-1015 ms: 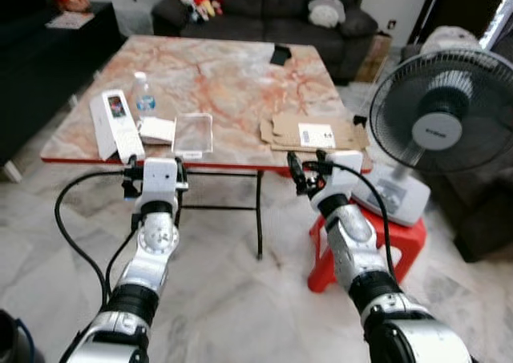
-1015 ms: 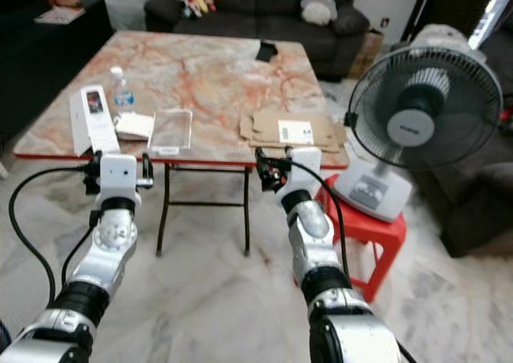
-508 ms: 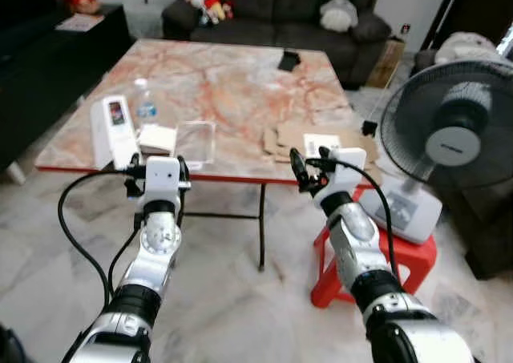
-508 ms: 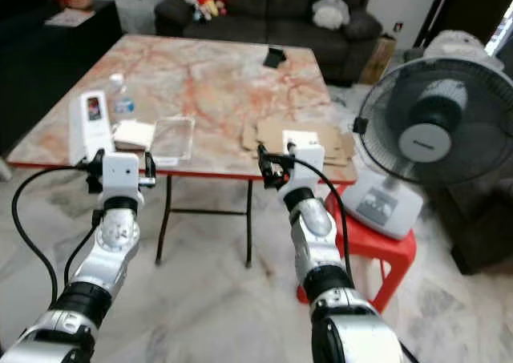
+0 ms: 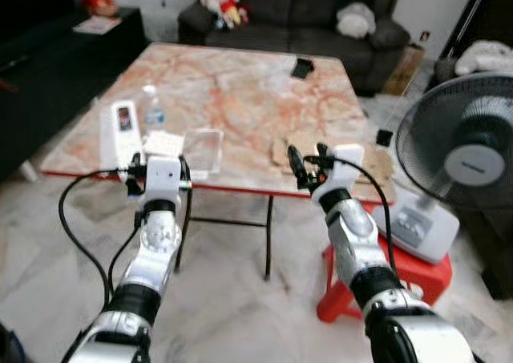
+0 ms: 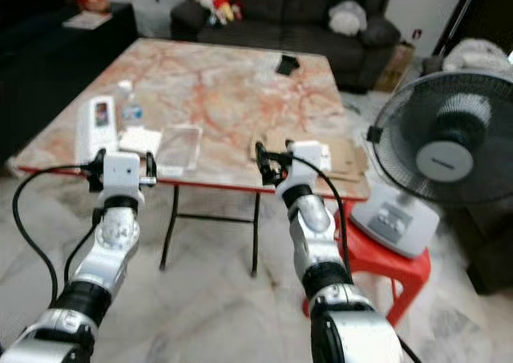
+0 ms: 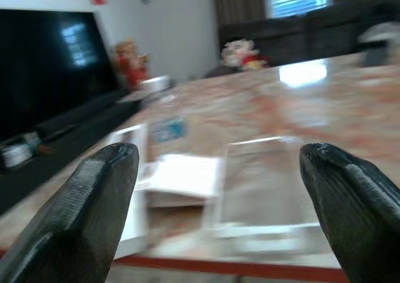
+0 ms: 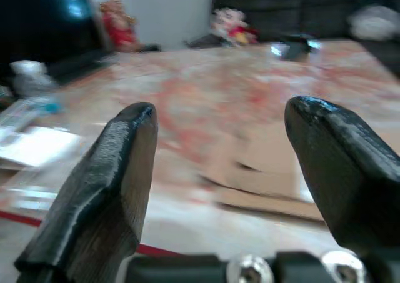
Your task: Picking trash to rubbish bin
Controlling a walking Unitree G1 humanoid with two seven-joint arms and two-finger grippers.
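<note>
Trash: the flattened cardboard (image 5: pixel 333 151) and clear plastic tray (image 5: pixel 202 151) lie near the table (image 5: pixel 240 82) front edge, within our reach.
Arms: we hold both raised level, short of that edge.
Left gripper (image 7: pixel 215 220): fingers spread, empty, aimed at the tray.
Right gripper (image 8: pixel 219 170): fingers spread, empty, facing the cardboard.

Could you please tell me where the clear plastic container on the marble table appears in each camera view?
Left eye view: clear plastic container at the table's near edge, right of the left end effector.
Right eye view: same spot.
Left wrist view: centre, between the fingers.
Right wrist view: cannot tell; blurred.
Shared landmark: white paper packet beside it.
</note>
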